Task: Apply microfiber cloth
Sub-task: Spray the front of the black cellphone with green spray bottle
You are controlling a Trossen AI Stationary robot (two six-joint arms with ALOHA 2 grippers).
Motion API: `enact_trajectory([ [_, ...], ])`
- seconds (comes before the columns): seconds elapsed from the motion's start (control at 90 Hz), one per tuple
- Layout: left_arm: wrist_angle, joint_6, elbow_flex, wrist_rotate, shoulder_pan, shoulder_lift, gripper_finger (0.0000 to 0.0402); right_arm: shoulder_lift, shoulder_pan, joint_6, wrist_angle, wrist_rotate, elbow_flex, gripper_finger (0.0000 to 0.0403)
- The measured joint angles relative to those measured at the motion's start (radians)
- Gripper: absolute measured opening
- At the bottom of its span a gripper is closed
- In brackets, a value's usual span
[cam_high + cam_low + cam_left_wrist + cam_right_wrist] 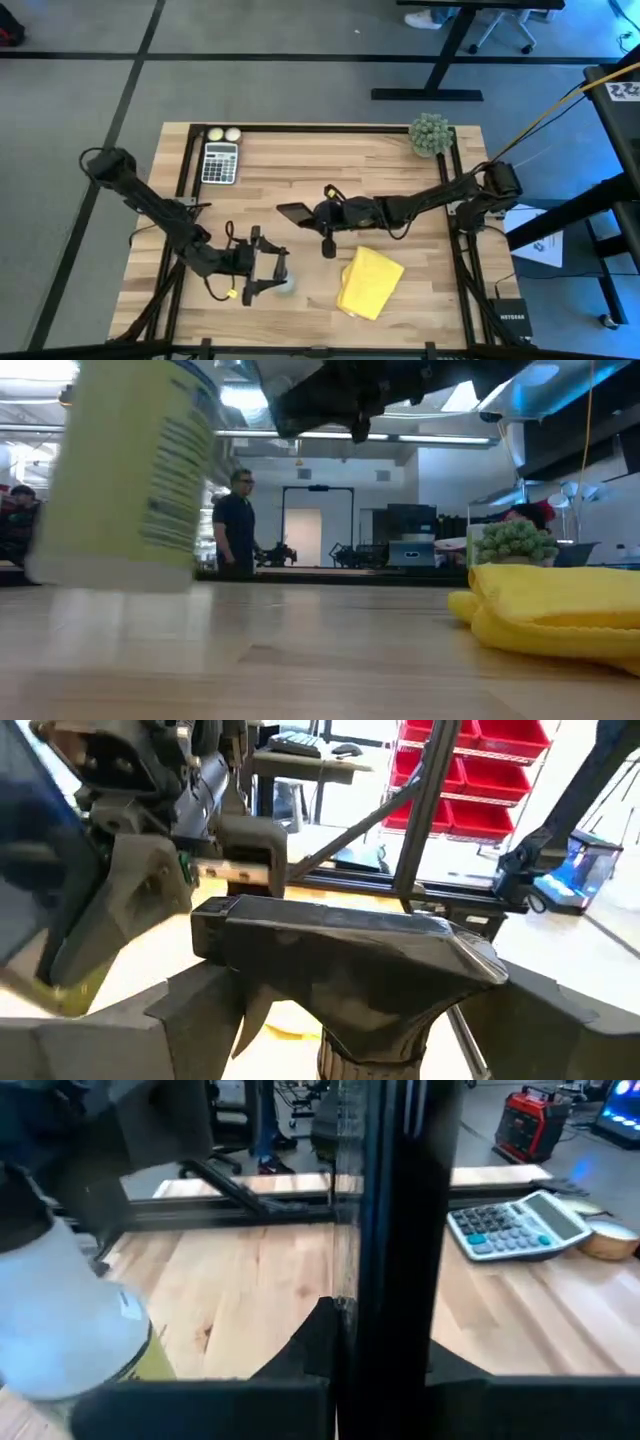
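Observation:
The yellow microfiber cloth (370, 282) lies bunched on the table near the front edge, right of centre; it also shows in the low view (550, 610). No gripper touches it. My right gripper (318, 214) hangs above the table's middle, just beyond the cloth, shut on a black smartphone (295, 212). My left gripper (272, 272) is to the cloth's left, shut on a small spray bottle (284, 284), which looms large in the low view (130, 470). My left gripper has the spray bottle between its two fingers (170, 1030), below the black spray head (340, 960). The fingers come level from the table's left. The bottle is about upright, and its base (120, 575) seems just clear of the table. My right gripper pinches the smartphone between its two fingers, at the end nearest the wrist (340, 1340). The fingers come level from the table's right. The phone is on edge, clear of the table, and sticks out toward the left (290, 211).
A calculator (220, 162) and two small round things (222, 133) sit at the far left corner, and a small green plant (430, 135) at the far right. A black frame runs round the table top (320, 128). A person (238, 520) stands in the room far behind.

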Motion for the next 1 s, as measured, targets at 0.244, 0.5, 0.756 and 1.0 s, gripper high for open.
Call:
enact_trajectory([
  [0.244,-0.163,-0.039,0.000,0.003,-0.022,-0.056,0.0316,-0.069,-0.001,0.011,-0.110,0.007,0.000,0.0007],
  [0.5,-0.190,-0.040,0.000,0.002,-0.023,-0.056,0.0317,-0.066,0.000,0.057,-0.228,0.008,-0.001,0.0007],
  [0.756,-0.194,-0.092,0.000,0.003,-0.023,-0.056,0.0317,-0.063,0.001,0.052,-0.208,0.008,-0.001,0.0007],
  [1.0,-0.166,-0.067,0.000,-0.006,-0.015,-0.055,0.0317,-0.063,0.001,0.042,-0.210,0.008,-0.001,0.0007],
])
